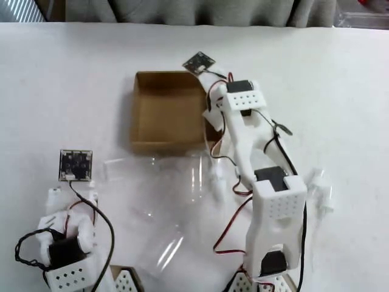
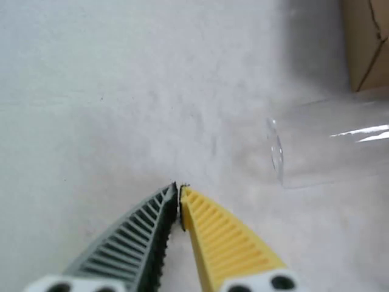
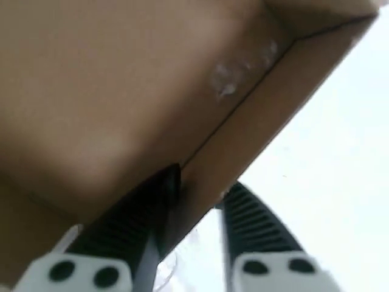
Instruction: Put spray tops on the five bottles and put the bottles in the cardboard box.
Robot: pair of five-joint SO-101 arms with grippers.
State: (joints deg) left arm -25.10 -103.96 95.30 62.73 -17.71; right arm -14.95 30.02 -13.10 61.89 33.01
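On cardboard box (image 3: 121, 91) rim, right hand (image 3: 203, 177) clamped

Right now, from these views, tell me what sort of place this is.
Probably a robotics lab or hobby workbench: a white table carries two small arms with exposed wiring and bare circuit boards, and a cardboard box and clear bottles are laid out like test props.

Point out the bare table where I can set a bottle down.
Bare table lies left of the cardboard box, out to the far edge, and again at far right, past the right arm and behind the spray tops. Crowded: the strip in front of the box, where clear bottles lie between the arms.
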